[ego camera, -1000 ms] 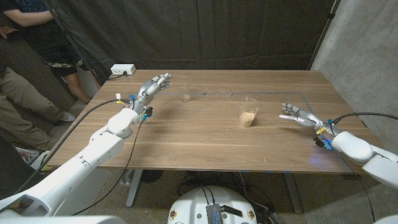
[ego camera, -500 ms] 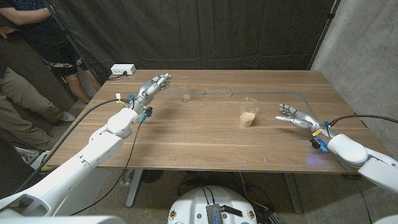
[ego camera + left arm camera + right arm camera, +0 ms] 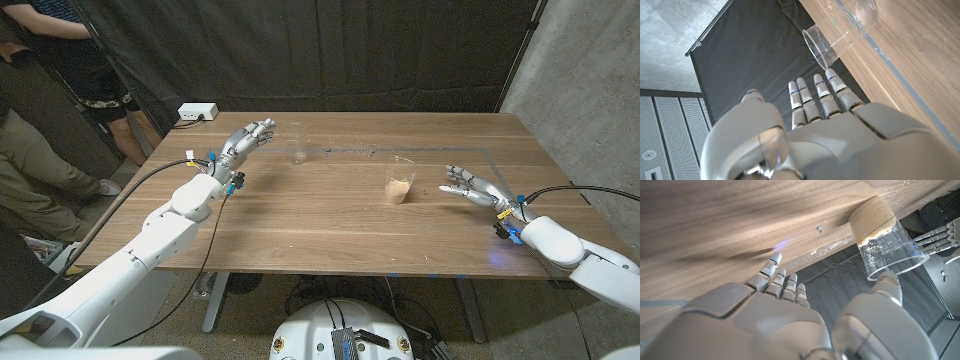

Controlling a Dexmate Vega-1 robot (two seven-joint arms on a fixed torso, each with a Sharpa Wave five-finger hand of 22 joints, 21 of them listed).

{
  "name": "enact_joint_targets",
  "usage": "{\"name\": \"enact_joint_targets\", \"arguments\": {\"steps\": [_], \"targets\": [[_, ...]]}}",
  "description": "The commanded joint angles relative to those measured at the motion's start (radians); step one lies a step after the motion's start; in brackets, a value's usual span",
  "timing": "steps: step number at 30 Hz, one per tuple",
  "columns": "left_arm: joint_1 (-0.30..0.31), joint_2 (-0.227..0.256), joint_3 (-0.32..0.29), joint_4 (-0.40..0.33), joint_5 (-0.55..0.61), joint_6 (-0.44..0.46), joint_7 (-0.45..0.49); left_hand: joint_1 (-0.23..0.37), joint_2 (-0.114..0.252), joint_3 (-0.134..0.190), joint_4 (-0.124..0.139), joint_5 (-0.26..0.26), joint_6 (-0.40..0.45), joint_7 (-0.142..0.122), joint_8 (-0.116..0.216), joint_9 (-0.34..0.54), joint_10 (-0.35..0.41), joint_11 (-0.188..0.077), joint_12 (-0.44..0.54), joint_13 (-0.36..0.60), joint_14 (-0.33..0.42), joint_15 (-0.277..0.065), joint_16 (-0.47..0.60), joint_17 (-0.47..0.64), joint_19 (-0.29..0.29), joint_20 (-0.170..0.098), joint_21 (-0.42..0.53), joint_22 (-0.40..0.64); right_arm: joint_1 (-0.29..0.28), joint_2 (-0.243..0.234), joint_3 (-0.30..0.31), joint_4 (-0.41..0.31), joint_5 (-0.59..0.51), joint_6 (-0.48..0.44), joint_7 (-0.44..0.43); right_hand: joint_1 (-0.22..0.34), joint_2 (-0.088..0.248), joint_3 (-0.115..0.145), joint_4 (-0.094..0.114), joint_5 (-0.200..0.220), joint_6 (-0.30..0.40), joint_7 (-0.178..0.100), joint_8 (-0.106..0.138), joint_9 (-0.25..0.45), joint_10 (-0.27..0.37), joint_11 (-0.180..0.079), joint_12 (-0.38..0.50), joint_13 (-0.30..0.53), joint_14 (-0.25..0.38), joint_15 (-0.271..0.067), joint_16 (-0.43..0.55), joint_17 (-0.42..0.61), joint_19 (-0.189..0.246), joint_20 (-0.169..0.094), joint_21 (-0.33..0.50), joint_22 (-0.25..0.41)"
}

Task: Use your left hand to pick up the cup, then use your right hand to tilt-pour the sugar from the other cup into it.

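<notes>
Two cups sat on the wooden table (image 3: 300, 230), neither one held. Working outward from the table's near edge, we saw our right hand (image 3: 468, 183) first, fingers spread and holding nothing, just beside the sugar cup (image 3: 399, 180) on its right side but not touching. That cup stood upright around mid-table, a layer of sugar in its bottom; the right wrist view showed the same cup (image 3: 885, 235) close beyond the thumb. Farther back, toward the far edge, the empty cup (image 3: 298, 151) stood upright, left of the sugar cup and well apart from it. Our left hand (image 3: 249, 139) hovered near the empty cup's left side, fingers extended and apart, nothing in them; in the left wrist view the cup (image 3: 832, 37) lay just past the fingertips (image 3: 832, 76). We judged this the right hand's approach to the sugar cup: no grasp yet. Next move called for the right hand to close the gap, wrap the sugar cup and lift it. The left hand stayed still meanwhile.
</notes>
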Motion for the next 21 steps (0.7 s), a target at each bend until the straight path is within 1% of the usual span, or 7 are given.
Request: {"name": "enact_joint_targets", "arguments": {"steps": [1, 12, 18, 21], "targets": [[0.0, 0.0, -0.001, 0.015, -0.008, -0.014, -0.013, -0.002, -0.002, 0.007, 0.003, 0.004, 0.009, 0.004, 0.004, 0.003, 0.01, -0.001, 0.005, 0.001, 0.01, -0.113, 0.0, -0.001, 0.005, -0.008, -0.004, 0.005, 0.006, 0.025, -0.002, -0.019, -0.014, -0.014, -0.027, 0.009, 0.009, -0.001, 0.003, 0.01, 0.008, -0.003, 0.007, 0.003, 0.003, -0.003, 0.006, 0.001, 0.006, -0.118, 0.001, 0.003, 0.001, -0.094, -0.003, 0.004], [-0.017, -0.003, 0.001, 0.039, -0.009, -0.028, -0.032, -0.003, -0.002, 0.009, 0.002, 0.004, 0.013, 0.005, 0.005, 0.003, 0.012, 0.0, 0.006, 0.001, 0.012, -0.113, -0.001, -0.001, 0.005, -0.008, -0.005, 0.005, 0.036, 0.059, -0.025, -0.012, -0.033, -0.016, -0.03, 0.017, 0.013, 0.001, 0.002, 0.012, 0.009, -0.002, 0.006, 0.002, -0.002, -0.003, 0.005, 0.0, 0.006, -0.116, 0.001, 0.003, 0.003, -0.089, -0.01, 0.004], [-0.016, 0.002, -0.003, 0.041, -0.011, -0.029, -0.035, -0.003, -0.002, 0.009, 0.002, 0.004, 0.014, 0.004, 0.005, 0.003, 0.013, 0.001, 0.006, 0.001, 0.012, -0.113, -0.001, -0.001, 0.005, -0.007, -0.005, 0.005, 0.036, 0.06, -0.029, -0.021, -0.038, -0.022, -0.029, 0.02, 0.014, 0.001, 0.002, 0.012, 0.01, -0.004, 0.006, 0.002, -0.001, -0.004, 0.006, 0.0, 0.006, -0.116, 0.001, 0.003, 0.003, -0.088, -0.012, 0.004], [-0.017, 0.004, -0.004, 0.044, -0.012, -0.03, -0.038, -0.003, -0.002, 0.01, 0.002, 0.004, 0.015, 0.004, 0.005, 0.003, 0.012, 0.0, 0.005, 0.002, 0.013, -0.114, -0.001, -0.001, 0.005, -0.008, -0.006, 0.005, 0.041, 0.051, -0.034, -0.025, -0.043, -0.023, -0.015, 0.024, 0.015, 0.002, 0.001, 0.013, 0.009, -0.003, 0.005, 0.002, -0.007, -0.005, 0.004, -0.001, 0.005, -0.117, 0.0, 0.003, 0.004, -0.087, -0.014, 0.005]]}}
